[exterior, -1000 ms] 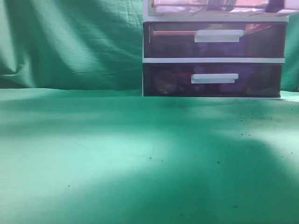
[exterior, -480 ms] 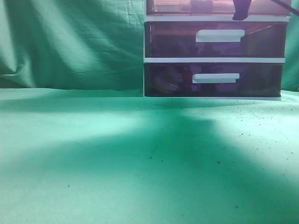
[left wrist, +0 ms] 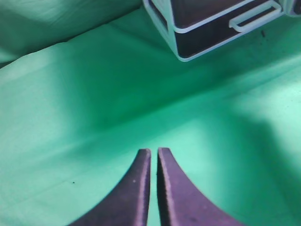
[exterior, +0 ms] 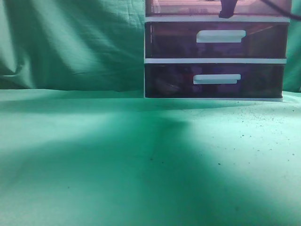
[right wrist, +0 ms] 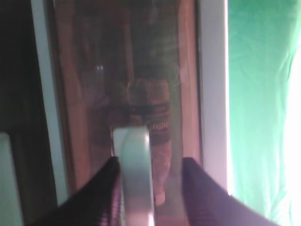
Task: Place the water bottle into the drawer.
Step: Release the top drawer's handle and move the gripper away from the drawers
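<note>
In the exterior view one white-framed drawer unit [exterior: 215, 60] stands at the back of the green cloth [exterior: 141, 165], against a green curtain [exterior: 70, 42]. Three drawers show: two dark purple drawers, an upper one [exterior: 178, 40] and a lower one [exterior: 169, 82], each with one white bar handle, and above them the lighter pinkish drawer [exterior: 183, 6], cut by the top edge of the view. One dark fingertip of the right gripper [exterior: 226, 9] hangs in front of that top drawer, right of its middle. No writing or brand can be read anywhere. Half a second ago this dark tip sat further right along the top drawer; a second ago the drawer stood pulled out over the unit, and now its front lies in line with the frame.

In the left wrist view the left gripper [left wrist: 154, 160] hovers over bare cloth, its two dark fingers nearly together with only a thin slit between them and nothing in it. A corner of the unit with one purple drawer and its handle lies far up and to the right of the gripper.

In the right wrist view two dark fingers [right wrist: 101, 197] straddle the one white handle [right wrist: 135, 174] of the pinkish drawer; whether they press on it cannot be told. Behind the translucent front, directly beyond the handle, a blurred dark shape with a faint band is the water bottle [right wrist: 148, 106], inside the drawer.
</note>
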